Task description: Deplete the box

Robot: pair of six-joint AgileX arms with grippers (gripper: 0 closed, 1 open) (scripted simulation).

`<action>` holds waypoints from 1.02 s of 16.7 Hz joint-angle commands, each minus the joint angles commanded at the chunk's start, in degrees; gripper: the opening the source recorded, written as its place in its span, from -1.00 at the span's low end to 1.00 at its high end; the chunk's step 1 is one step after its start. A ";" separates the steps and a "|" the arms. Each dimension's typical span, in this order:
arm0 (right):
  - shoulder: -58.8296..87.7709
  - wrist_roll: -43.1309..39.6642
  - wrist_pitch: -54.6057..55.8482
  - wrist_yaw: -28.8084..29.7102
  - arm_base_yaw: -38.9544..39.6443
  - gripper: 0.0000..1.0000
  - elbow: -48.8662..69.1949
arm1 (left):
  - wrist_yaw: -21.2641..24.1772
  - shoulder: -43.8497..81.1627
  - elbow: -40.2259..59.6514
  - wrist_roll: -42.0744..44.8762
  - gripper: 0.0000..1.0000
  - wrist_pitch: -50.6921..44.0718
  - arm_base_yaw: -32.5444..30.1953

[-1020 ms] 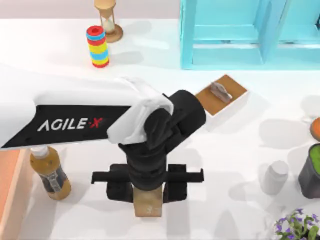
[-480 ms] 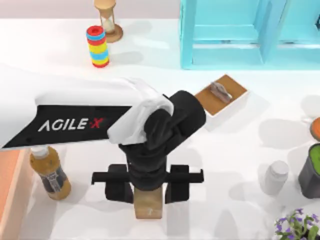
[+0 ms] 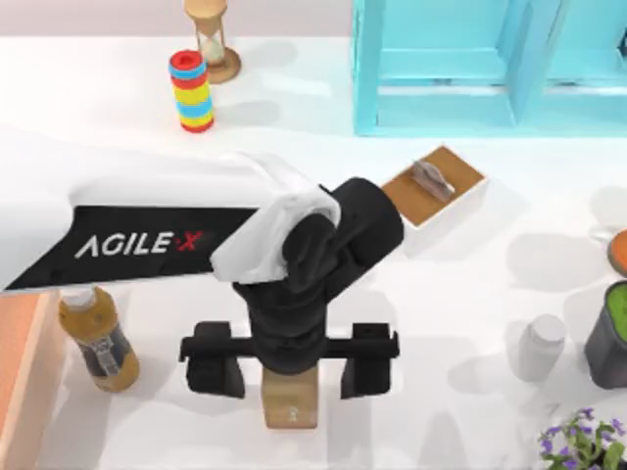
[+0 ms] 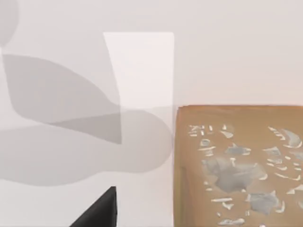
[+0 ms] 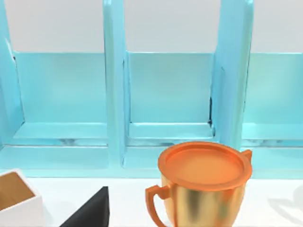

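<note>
Left gripper (image 3: 291, 377) hangs low over the table, jaws released and spread wide. The small tan wooden cube (image 3: 291, 403) sits squarely between them with daylight on both sides, so nothing is being held. In the left wrist view the cube (image 4: 239, 165) shows a flat brown face flecked with grey-white, resting on the white table (image 4: 213, 56).

The box (image 3: 39, 392) is well out past one jaw, at the top view's left edge, with an amber bottle (image 3: 98, 338) standing between it and the gripper. Only a sliver of it shows: a thick pale peach-wood wall and a reddish-orange inside beyond that. What is left in it I cannot tell, since the interior runs off the edge.

Going by those thick walls, the box looks stiff and probably heavy, too wide for these jaws to span. I'd leave it standing and empty it piece by piece, reaching down inside the walls. If it has to be steadied or dragged, the top of the near wall is the place to pinch, as the wall looks narrow enough for that. Wood of that kind shouldn't dent or slip much.

The cube should handle easily too: rigid, light by the look of it, with flat parallel sides for the pads.

The right gripper (image 5: 92, 213) is parked away from the action, facing a turquoise shelf (image 5: 113, 94), with a gold cup with an orange lid (image 5: 203, 184) just in front. Whether it is gripping anything, I cannot tell.
</note>
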 joint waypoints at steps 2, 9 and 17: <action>0.00 0.00 0.00 0.00 0.00 1.00 0.00 | 0.00 0.00 0.00 0.00 1.00 0.00 0.00; 0.00 0.00 0.00 0.00 0.00 1.00 0.00 | -0.01 -2.34 5.96 -0.22 1.00 -8.51 -0.13; 0.00 0.00 0.00 0.00 0.00 1.00 0.00 | -0.03 -5.39 12.09 -0.22 1.00 -17.45 -0.09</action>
